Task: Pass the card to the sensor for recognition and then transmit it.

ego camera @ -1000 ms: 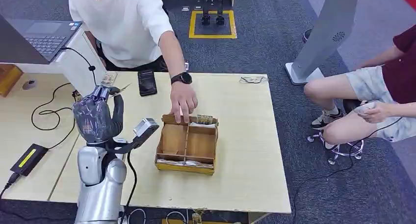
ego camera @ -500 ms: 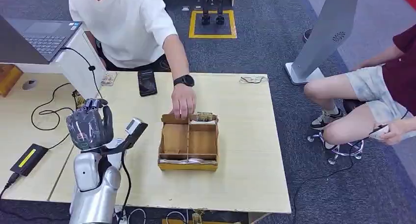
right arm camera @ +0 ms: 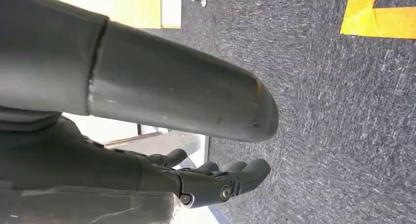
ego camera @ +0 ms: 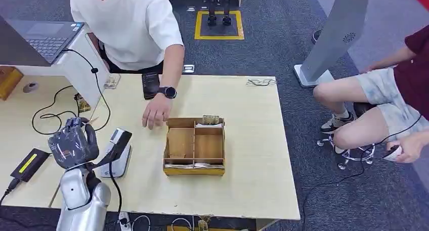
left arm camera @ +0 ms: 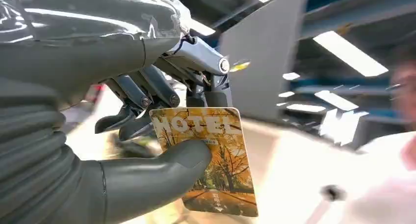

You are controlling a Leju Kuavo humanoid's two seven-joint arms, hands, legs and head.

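At the table's (ego camera: 253, 190) left end the left hand (ego camera: 73, 144) is raised, pinching the card (left arm camera: 208, 158) between thumb and fingers (an autumn scene printed "HOTEL", seen from the wrist). Just right of it the sensor (ego camera: 117, 152) lies flat and white on the table. A person's hand (ego camera: 156, 112) rests on the tabletop farther along, near the tray's (ego camera: 193, 146) back left corner. The right hand (right arm camera: 196, 182) hangs over grey carpet, holding nothing, fingers lightly curled and apart.

wooden table (ego camera: 253, 155), divided box (ego camera: 194, 146), sensor (ego camera: 116, 152)
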